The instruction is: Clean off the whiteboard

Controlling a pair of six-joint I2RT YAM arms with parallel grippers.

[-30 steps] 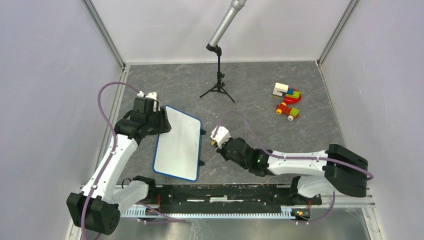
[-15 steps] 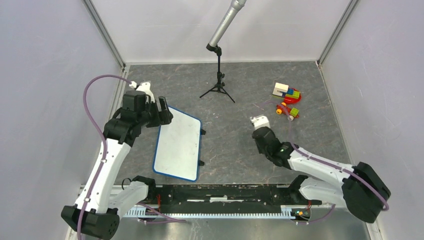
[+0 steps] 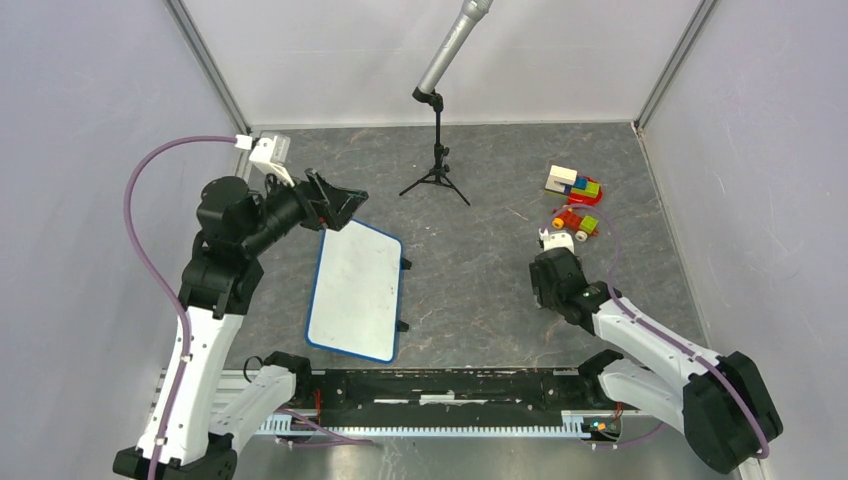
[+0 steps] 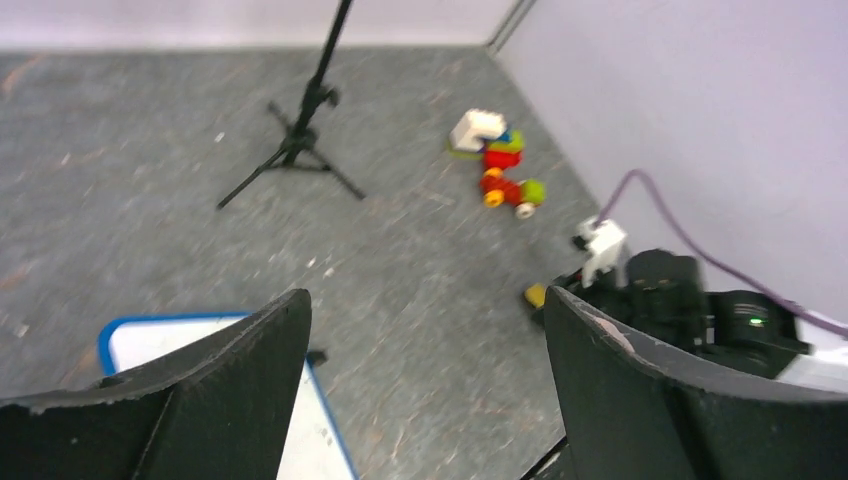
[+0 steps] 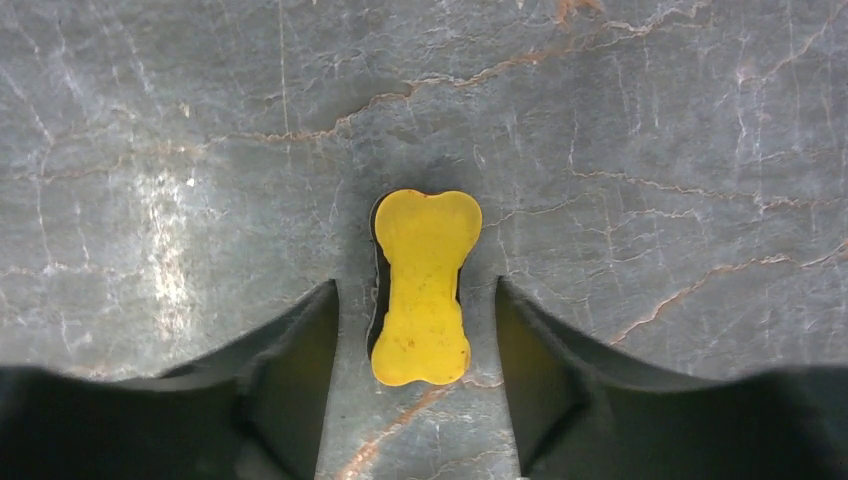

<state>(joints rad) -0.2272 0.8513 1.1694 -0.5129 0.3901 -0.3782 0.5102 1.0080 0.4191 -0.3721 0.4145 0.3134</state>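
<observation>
The whiteboard (image 3: 357, 290), white with a thin blue rim, lies flat on the grey table left of centre, its surface looking blank; one corner (image 4: 140, 340) shows in the left wrist view. My left gripper (image 3: 335, 205) (image 4: 425, 300) hangs open above the board's far-left corner, holding nothing. My right gripper (image 3: 543, 283) (image 5: 415, 285) points slantwise down at the table, well right of the board. It is open, with a yellow bone-shaped eraser (image 5: 425, 240) lying on the table between its fingers, apart from both.
A microphone tripod (image 3: 437, 160) stands at the back centre. Coloured toy blocks (image 3: 573, 185) and a small toy car (image 3: 575, 222) sit at the back right, close to my right gripper. Walls enclose the table on three sides. A black rail (image 3: 430, 385) runs along the near edge.
My left gripper rose from above the board's far corner and opened wider. My right arm swung right from beside the board, lowered and opened, letting the yellow eraser go onto the table.
</observation>
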